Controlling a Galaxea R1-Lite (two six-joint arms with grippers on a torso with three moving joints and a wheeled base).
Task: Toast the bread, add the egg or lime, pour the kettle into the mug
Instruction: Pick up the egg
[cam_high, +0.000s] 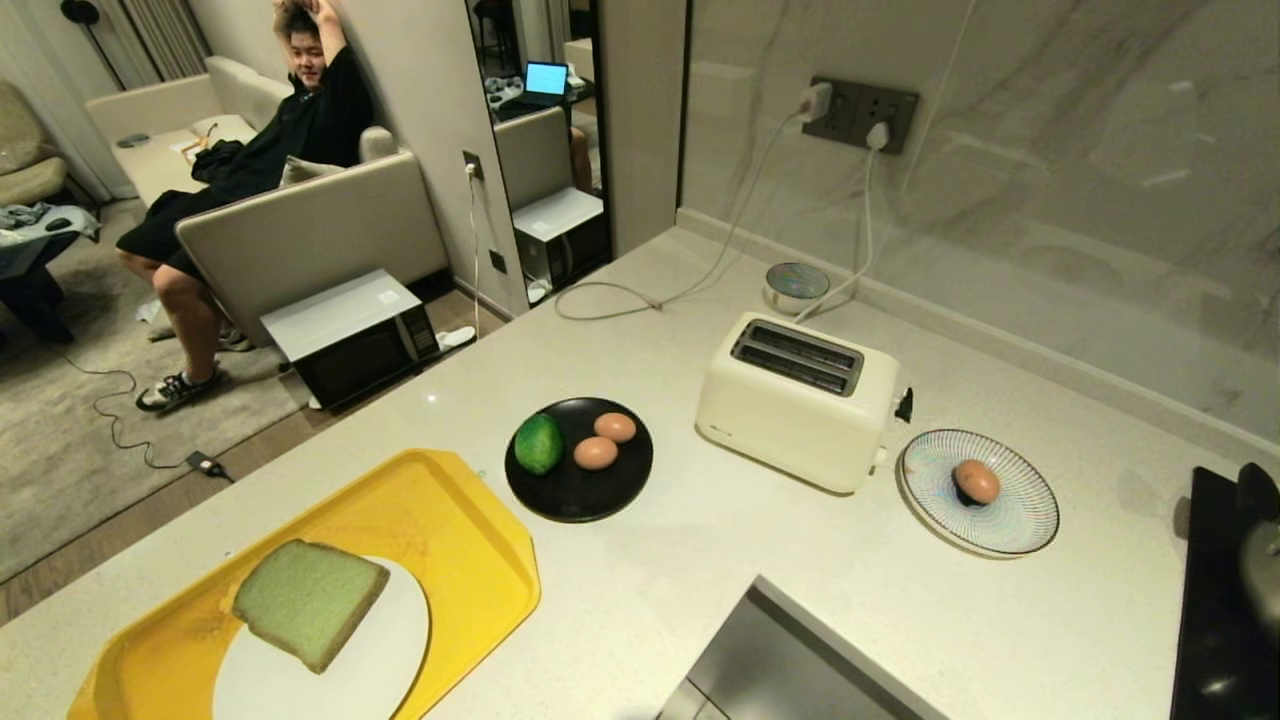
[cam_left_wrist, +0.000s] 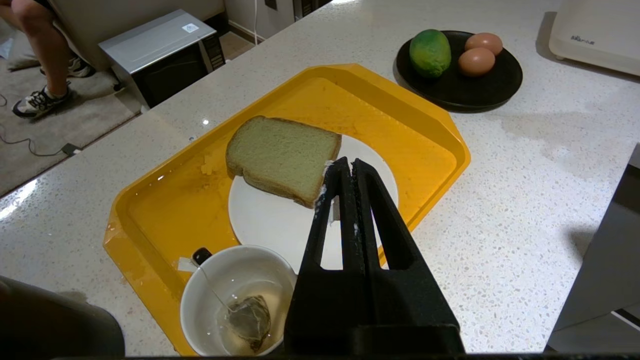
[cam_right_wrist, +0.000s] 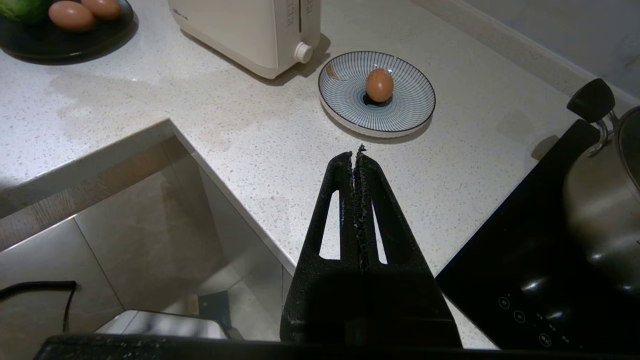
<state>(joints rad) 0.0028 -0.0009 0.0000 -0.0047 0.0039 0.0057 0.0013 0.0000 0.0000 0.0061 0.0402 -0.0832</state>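
Observation:
The pale green bread (cam_high: 308, 600) lies on a white plate (cam_high: 370, 660) in a yellow tray (cam_high: 450, 500). Behind it, a black plate (cam_high: 580, 490) holds the lime (cam_high: 538, 443) and two eggs (cam_high: 596, 453). Another egg (cam_high: 976, 482) rests on a striped plate (cam_high: 1020, 520) right of the toaster (cam_high: 795, 400). The white mug (cam_left_wrist: 235, 295), with a tea bag inside, stands on the tray's near corner. A shiny pot (cam_right_wrist: 605, 200) with a black handle sits far right. My left gripper (cam_left_wrist: 348, 162) hangs shut above the bread's plate. The right gripper (cam_right_wrist: 356, 152) is shut above the counter, short of the striped plate.
A black hob (cam_high: 1215, 600) carries the pot. A recess (cam_high: 780, 660) cuts into the counter's front edge. Cables run from the wall socket (cam_high: 860, 112) past a small round dish (cam_high: 797, 283). A person (cam_high: 250, 150) sits on a sofa beyond the counter, near a microwave (cam_high: 350, 335) on the floor.

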